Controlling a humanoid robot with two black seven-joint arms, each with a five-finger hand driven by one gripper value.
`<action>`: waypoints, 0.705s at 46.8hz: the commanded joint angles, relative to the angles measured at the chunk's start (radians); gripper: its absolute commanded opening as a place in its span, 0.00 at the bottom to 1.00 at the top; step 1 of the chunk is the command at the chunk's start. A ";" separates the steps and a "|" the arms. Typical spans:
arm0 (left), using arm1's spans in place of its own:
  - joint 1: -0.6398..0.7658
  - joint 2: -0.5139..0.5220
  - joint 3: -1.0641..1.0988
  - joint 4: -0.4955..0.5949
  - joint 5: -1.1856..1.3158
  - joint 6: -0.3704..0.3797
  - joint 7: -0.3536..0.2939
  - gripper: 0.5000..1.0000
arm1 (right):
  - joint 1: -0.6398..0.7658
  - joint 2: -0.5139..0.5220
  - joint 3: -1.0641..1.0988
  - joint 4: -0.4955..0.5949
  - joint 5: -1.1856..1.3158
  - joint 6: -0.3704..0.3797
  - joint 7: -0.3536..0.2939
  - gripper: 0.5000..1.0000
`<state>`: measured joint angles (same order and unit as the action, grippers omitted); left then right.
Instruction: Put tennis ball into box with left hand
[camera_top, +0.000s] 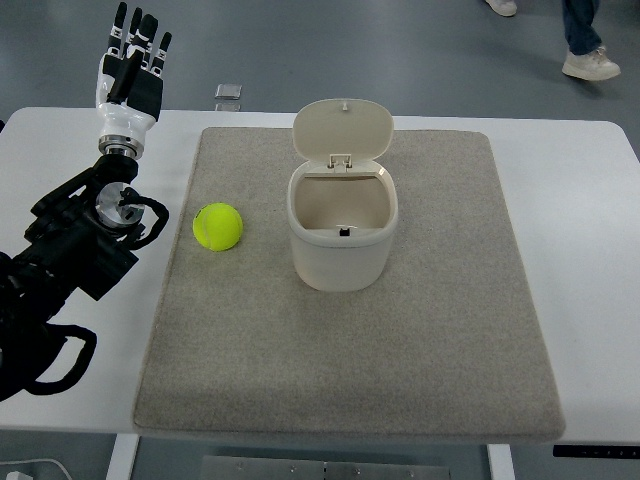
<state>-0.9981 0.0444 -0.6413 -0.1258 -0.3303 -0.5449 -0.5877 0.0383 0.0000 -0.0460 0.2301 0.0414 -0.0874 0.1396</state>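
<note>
On mat (400, 340): tennis ball (218, 227), left of box (342, 230), apart from it
Box lid: hinged up
Left hand (131, 70): beyond table's far-left corner, fingers straight, holding nothing

White table (590, 200), grey mat (420, 340) atop

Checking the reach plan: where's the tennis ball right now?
In the top view the tennis ball lies on the grey mat, left of the open-lidded box and apart from it, below-right of the left hand.
</note>
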 joint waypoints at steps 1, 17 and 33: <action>-0.002 0.000 0.005 0.000 0.001 0.000 0.000 0.98 | 0.000 0.000 0.000 0.000 0.000 0.000 0.000 0.88; -0.019 0.031 0.009 0.000 0.005 0.003 0.000 0.98 | 0.000 0.000 0.000 0.000 0.000 0.000 0.000 0.88; -0.031 0.061 0.008 -0.006 0.005 0.014 0.002 0.98 | 0.000 0.000 0.000 0.000 0.000 0.000 0.000 0.88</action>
<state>-1.0324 0.1054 -0.6319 -0.1323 -0.3238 -0.5391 -0.5859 0.0383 0.0000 -0.0460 0.2299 0.0414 -0.0874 0.1396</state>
